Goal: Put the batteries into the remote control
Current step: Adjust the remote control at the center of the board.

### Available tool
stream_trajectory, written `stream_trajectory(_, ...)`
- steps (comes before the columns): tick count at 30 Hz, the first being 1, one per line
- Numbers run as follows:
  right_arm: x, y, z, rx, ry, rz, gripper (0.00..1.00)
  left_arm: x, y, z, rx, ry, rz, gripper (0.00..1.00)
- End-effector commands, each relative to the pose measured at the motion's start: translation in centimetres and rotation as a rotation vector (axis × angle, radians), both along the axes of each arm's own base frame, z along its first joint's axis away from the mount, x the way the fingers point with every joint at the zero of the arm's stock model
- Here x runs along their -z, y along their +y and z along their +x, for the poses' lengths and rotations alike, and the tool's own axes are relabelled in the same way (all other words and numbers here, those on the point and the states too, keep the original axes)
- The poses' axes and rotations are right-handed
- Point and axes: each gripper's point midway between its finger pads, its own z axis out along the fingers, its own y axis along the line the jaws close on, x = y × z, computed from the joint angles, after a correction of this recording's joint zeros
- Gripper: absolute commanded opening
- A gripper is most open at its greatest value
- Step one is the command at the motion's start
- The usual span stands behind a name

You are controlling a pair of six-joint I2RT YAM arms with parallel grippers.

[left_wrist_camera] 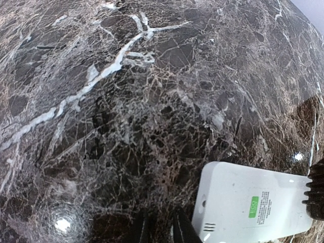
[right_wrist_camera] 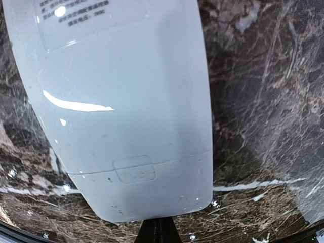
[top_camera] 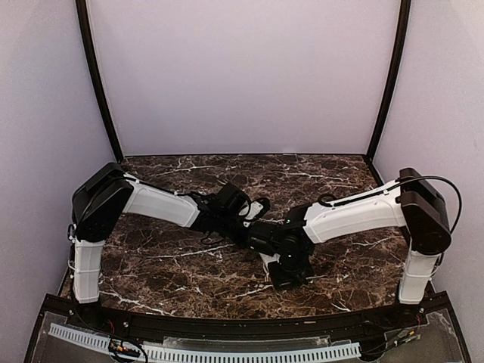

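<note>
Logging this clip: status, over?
Left fingers beside remote control, grip unclear. Right fingers at its end, grip unclear. Remote back side up, looks closed. No batteries visible.

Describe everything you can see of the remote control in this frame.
The remote control is glossy white plastic with rounded corners. It appears to lie back-up on the dark marble table, so no buttons or screen show. Its back carries a printed label with a green sticker, small slots near one corner, and a seam with a small rectangular latch near one end; that cover looks closed. A black ridged finger appears to touch one end.
</note>
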Motion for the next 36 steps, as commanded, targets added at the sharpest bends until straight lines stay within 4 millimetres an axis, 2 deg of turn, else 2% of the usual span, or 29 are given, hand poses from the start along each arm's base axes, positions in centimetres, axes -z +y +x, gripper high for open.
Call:
stream_trajectory(1,0.8,0.5,2.6,-0.019,-0.062,-0.024,0.0,1.7,0.9,-1.1,0.023,0.029,0.08,0.17)
stream_trajectory(7,0.8,1.0,2.9,-0.023,-0.062,-0.009,0.0,1.8,0.7,-1.4,0.035,0.031,0.078,0.17)
stream_trajectory(11,0.2,0.4,2.7,-0.017,-0.062,-0.018,0.0,2.0,0.7,-1.5,0.037,0.037,0.075,0.16)
stream_trajectory(17,-1.6,-1.3,1.0,-0.013,-0.03,0.019,0.0,2.2,1.1,-1.3,0.029,0.023,0.098,0.16)
stream_trajectory(22,-3.0,-0.4,0.4,-0.03,-0.019,0.116,0.0,2.1,1.1,-1.1,0.026,0.015,0.101,0.16)
stream_trajectory(24,-2.5,-0.3,0.1,-0.028,0.01,0.12,0.0,2.1,1.1,-1.1,0.028,0.013,0.104,0.16)
stream_trajectory(28,-0.9,-1.4,-0.8,-0.008,0.057,0.045,0.0,2.2,1.3,-1.1,0.031,0.01,0.114,0.15)
stream_trajectory(36,0.2,-2.3,-1.0,-0.006,0.073,0.005,0.0,2.0,1.1,-1.1,0.037,0.009,0.106,0.15)
